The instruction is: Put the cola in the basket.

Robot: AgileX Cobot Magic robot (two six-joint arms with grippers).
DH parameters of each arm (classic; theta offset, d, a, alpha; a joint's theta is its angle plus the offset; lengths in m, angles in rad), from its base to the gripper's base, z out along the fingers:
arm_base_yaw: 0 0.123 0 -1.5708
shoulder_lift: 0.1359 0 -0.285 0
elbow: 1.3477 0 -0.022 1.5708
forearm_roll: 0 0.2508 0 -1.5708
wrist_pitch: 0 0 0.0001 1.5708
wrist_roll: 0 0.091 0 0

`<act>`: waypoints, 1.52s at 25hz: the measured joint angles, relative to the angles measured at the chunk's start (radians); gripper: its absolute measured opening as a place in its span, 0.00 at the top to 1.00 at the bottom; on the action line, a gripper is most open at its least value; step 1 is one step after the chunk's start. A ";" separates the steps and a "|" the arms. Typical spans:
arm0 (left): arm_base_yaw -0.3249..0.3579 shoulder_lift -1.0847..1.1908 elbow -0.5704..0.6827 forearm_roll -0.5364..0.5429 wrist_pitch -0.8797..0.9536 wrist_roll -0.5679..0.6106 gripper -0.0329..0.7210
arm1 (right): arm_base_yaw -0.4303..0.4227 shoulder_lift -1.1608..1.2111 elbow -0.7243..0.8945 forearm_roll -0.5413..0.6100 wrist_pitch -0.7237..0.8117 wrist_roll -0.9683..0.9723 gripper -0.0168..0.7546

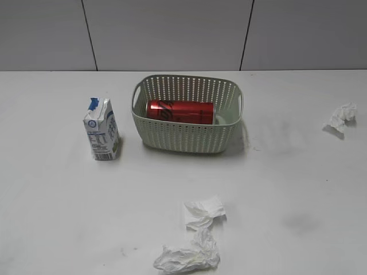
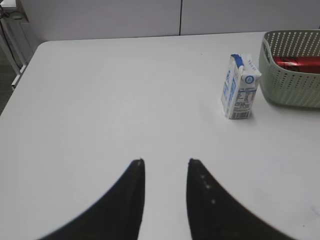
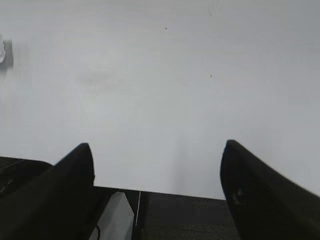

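Observation:
The red cola can lies on its side inside the pale grey-green basket at the table's middle back. In the left wrist view the basket is at the far right with the can showing inside. My left gripper is open and empty over bare table, well left of the basket. My right gripper is wide open and empty at the table's near edge. Neither gripper shows in the exterior view.
A white-and-blue carton stands left of the basket; it also shows in the left wrist view. Crumpled tissues lie at the front middle and at the right back. The table's front edge shows in the right wrist view.

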 joint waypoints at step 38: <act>0.000 0.000 0.000 0.000 0.000 0.000 0.65 | 0.000 -0.780 0.218 0.001 -0.016 0.000 0.21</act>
